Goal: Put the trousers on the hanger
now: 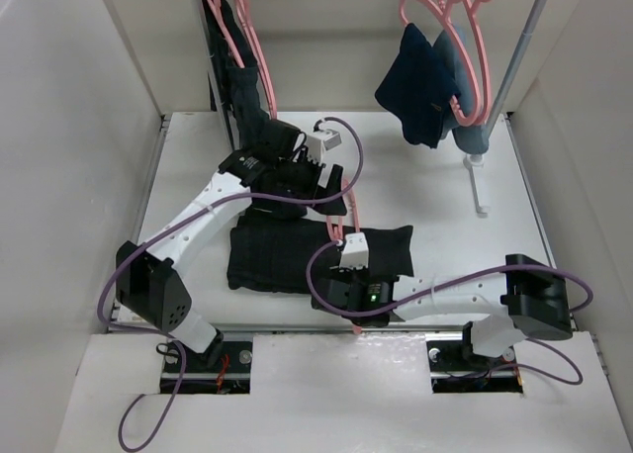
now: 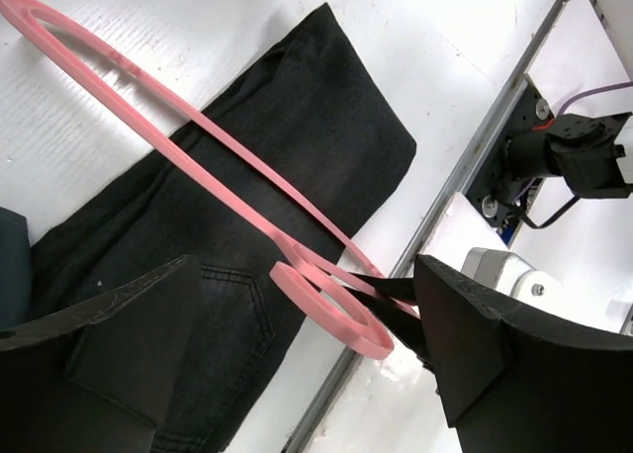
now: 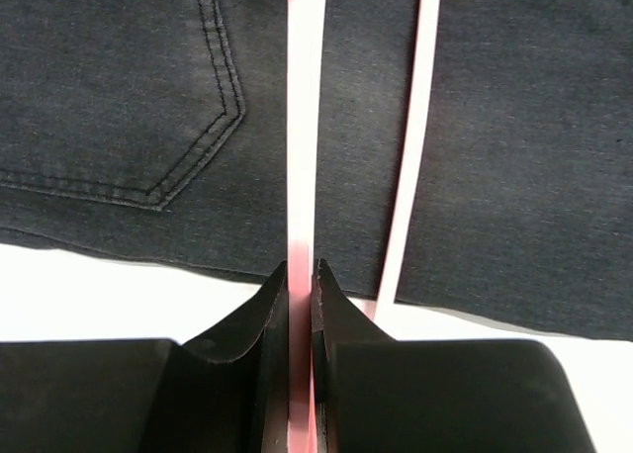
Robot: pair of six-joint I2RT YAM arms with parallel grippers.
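Note:
The black trousers (image 1: 277, 260) lie folded flat on the table's middle; a back pocket shows in the right wrist view (image 3: 119, 97). A pink hanger (image 1: 351, 208) runs across them from far to near. My right gripper (image 1: 343, 267) is shut on one thin bar of the hanger (image 3: 300, 127), just past the trousers' near edge. My left gripper (image 1: 315, 188) hovers over the trousers' far side, open and empty. In the left wrist view the hanger (image 2: 227, 161) and its hook loop pass between my spread fingers (image 2: 475, 334) without touching them, above the trousers (image 2: 297, 127).
A rack stands at the back. A black garment (image 1: 232, 57) hangs on pink hangers at its left, and a navy garment (image 1: 420, 87) on pink hangers at its right. The rack's pole (image 1: 509, 77) and foot (image 1: 478, 186) stand far right. Walls close both sides.

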